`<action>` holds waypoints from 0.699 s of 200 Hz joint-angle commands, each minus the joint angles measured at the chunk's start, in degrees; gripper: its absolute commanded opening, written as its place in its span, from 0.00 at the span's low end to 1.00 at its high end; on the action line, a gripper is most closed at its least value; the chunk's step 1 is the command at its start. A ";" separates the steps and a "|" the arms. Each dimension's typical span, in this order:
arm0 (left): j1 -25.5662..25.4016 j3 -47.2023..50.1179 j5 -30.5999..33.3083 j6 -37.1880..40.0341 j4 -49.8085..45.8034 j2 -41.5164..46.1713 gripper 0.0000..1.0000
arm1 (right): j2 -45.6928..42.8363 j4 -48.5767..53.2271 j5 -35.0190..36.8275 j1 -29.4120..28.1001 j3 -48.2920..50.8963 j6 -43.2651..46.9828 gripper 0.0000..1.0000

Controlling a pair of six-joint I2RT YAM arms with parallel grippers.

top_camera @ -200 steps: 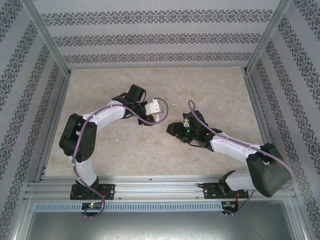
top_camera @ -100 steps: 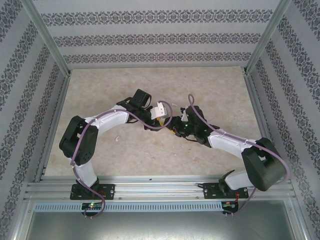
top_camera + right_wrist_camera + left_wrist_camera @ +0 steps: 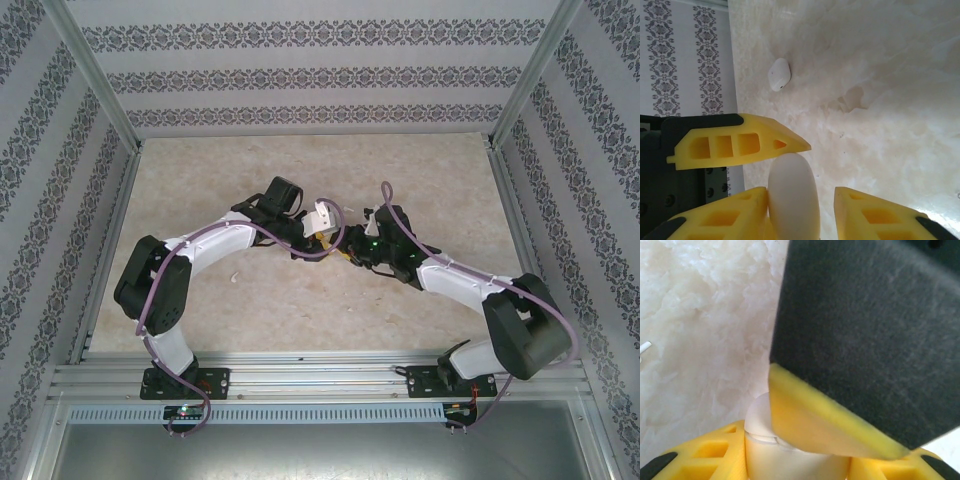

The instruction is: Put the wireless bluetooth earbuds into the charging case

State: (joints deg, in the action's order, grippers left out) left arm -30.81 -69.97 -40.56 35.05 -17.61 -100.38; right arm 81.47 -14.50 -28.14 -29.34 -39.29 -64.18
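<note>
Left gripper (image 3: pixel 321 224) clamps charging case (image 3: pixel 795 462); right gripper (image 3: pixel 800 194) straddles it, not yet clenched. Risk: fingers collide, case knocked loose.

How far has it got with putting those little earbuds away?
Nothing looks done yet. In hand: the left gripper pinches the case, while the right gripper sits loosely around it. Left: an earbud lying loose on the table must go in.

Case (image 3: pixel 790 182) between right end effector (image 3: pixel 801 196) fingers; earbud (image 3: pixel 779 74) on table (image 3: pixel 880 100) beyond.
</note>
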 commanded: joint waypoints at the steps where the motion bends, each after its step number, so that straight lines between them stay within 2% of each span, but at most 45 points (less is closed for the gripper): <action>1: -0.83 -0.06 -3.03 -1.59 2.40 1.85 0.35 | 1.20 -1.64 -2.22 0.45 -1.32 -0.34 0.34; 28: -0.83 -0.85 -3.09 -2.23 2.27 1.34 0.35 | 1.50 -0.73 -2.97 -0.05 -1.87 0.39 0.27; 71: -1.26 -2.03 -3.26 -3.90 2.05 1.19 0.35 | 1.87 12.75 0.47 -2.41 -7.16 8.35 0.22; 99: -1.38 -2.87 -2.65 -6.09 1.87 1.15 0.37 | 2.44 15.55 1.12 -3.31 -8.78 10.49 0.15; 121: -1.38 -3.25 -1.81 -8.03 1.56 1.40 0.49 | 1.91 17.84 0.92 -3.32 -10.02 12.42 0.11; 140: -1.36 -3.13 -1.93 -9.23 1.76 2.27 0.62 | 0.86 23.98 1.30 -3.10 -12.80 17.28 0.08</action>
State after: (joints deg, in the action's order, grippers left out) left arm -30.92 -70.46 -40.64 28.93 -17.98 -100.38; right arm 82.89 1.21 -26.06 -31.05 -48.42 -53.78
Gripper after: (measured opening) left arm 0.557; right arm 0.219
